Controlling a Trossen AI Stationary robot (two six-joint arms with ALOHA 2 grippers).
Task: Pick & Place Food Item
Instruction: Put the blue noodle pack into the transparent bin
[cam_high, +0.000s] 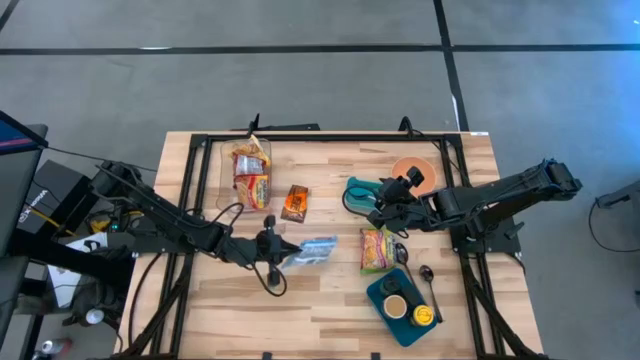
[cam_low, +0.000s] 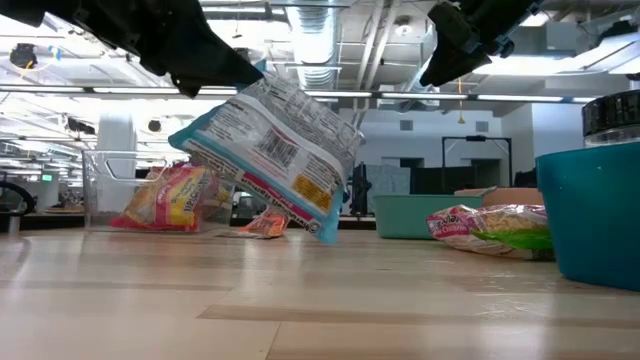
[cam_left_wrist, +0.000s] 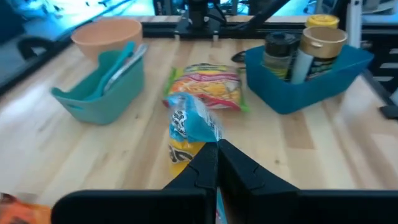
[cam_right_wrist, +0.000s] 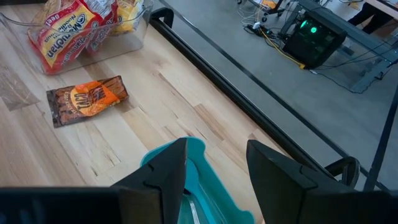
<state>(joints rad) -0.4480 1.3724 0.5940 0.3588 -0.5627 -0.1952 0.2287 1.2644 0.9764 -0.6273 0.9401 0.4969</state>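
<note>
Low view: left gripper (cam_low: 262, 72) clenched on blue snack bag (cam_low: 272, 155), lifted off table (cam_low: 320, 300).

From desk level I see my left tool (cam_low: 235, 72) holding a crinkled blue-and-white snack bag (cam_low: 270, 155) tilted, clear of the wooden desk (cam_low: 300, 300). Far left stands a clear plastic bin (cam_low: 150, 190) of red-yellow packets; a teal tub (cam_low: 590, 215) sits near right.

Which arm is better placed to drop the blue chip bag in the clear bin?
Left. The left gripper is shut on the blue chip bag, lifted off the table, near the clear bin. The right gripper hovers open over the teal basket.
</note>
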